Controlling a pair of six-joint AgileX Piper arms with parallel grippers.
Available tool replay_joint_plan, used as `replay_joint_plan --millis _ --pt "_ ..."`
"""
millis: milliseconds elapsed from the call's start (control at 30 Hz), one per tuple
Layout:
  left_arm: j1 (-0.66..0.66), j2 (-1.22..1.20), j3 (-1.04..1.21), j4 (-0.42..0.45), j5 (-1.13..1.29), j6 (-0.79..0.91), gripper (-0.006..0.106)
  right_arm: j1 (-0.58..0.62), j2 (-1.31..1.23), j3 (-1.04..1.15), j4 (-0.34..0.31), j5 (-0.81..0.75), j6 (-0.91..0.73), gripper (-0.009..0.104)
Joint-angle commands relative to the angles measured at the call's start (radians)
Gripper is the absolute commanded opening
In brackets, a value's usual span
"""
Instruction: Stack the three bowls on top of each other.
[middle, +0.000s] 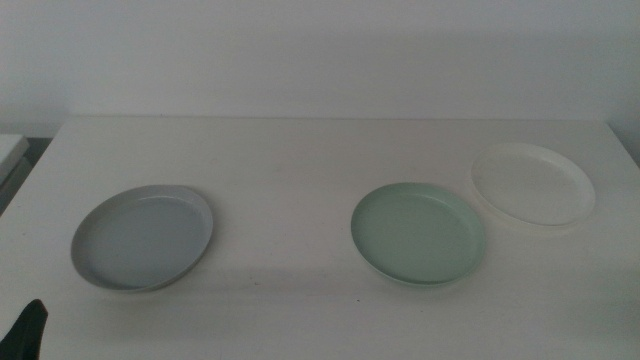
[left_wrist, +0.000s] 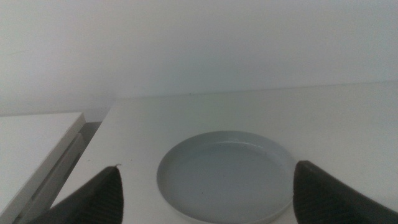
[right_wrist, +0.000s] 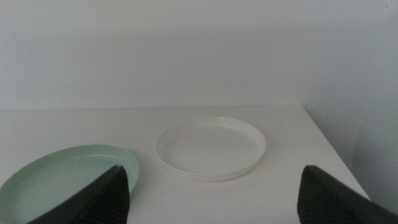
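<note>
grey bowl (middle: 143, 238) near left edge of surface (middle: 300, 160) | green bowl (middle: 419, 232) right of centre | white bowl (middle: 533, 182) toward far right corner, just beside green | left pincer (left_wrist: 208, 190) spread wide, empty | right pincer (right_wrist: 214, 190) spread wide, empty

Dark gripper (left_wrist: 208, 193) jaws (tapered, matte)

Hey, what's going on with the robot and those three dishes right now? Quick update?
Left gripper open, waiting short of the grey bowl. Right gripper open, facing the white bowl. Green bowl between them. Nothing stacked yet; nothing in the way.
</note>
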Motion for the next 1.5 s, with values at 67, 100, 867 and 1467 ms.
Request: replay_joint_plan --millis 67,100,867,1467 --pt "0.003 -0.004 0.001 -0.002 -0.015 -0.001 0.094 0.002 -0.004 0.004 0.028 -0.023 0.005 0.093" --pt "0.003 -0.004 0.001 -0.002 -0.015 -0.001 0.094 0.002 -0.004 0.004 0.048 -0.029 0.005 0.093" --pt "0.003 -0.004 0.001 -0.002 -0.015 -0.001 0.094 0.002 1.132 -0.883 0.273 0.625 -0.008 0.093" --pt "0.003 -0.004 0.001 -0.002 -0.015 -0.001 0.094 0.225 1.746 -1.254 0.093 0.628 0.239 0.066"
